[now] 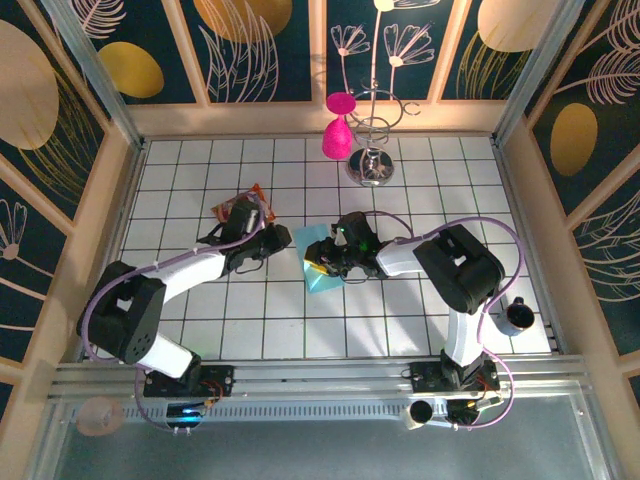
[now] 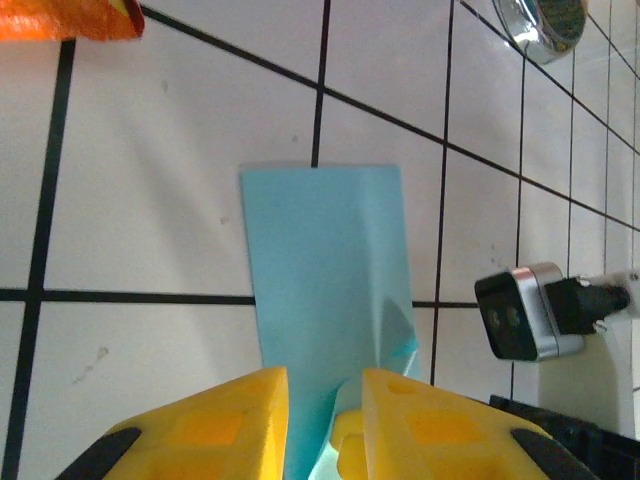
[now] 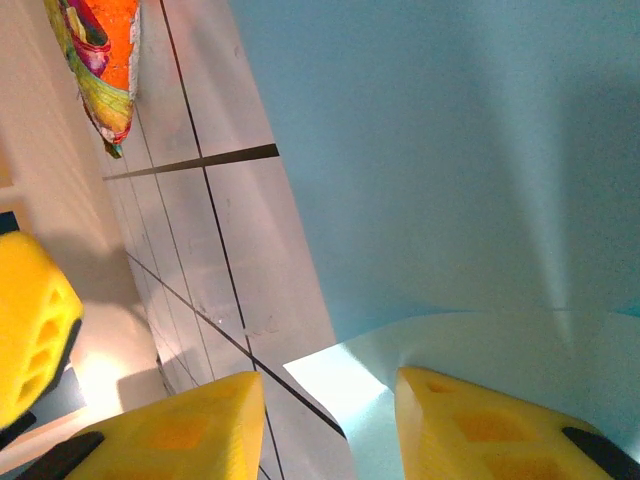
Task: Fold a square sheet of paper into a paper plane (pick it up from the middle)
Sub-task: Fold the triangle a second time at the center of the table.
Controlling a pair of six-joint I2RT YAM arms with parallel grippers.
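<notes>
The light-blue sheet of paper (image 1: 318, 262) lies at mid-table, folded into a narrower strip with one edge curling up. In the left wrist view the sheet of paper (image 2: 320, 260) runs away from my left gripper (image 2: 325, 385), whose yellow fingers stand apart with the raised paper edge between them. My left gripper (image 1: 278, 243) sits at the paper's left side. My right gripper (image 1: 325, 262) hovers over the paper. In the right wrist view the right gripper (image 3: 330, 390) is open, and a curled corner of the paper (image 3: 450, 150) rises between its fingers. No finished dart shape is visible.
A red-and-yellow snack packet (image 1: 255, 200) lies just behind the left gripper. A pink object (image 1: 337, 135) and a chrome wire stand (image 1: 372, 165) sit at the back. A dark cup (image 1: 520, 315) stands at the right edge. Wooden walls enclose the tiled table (image 1: 200, 310).
</notes>
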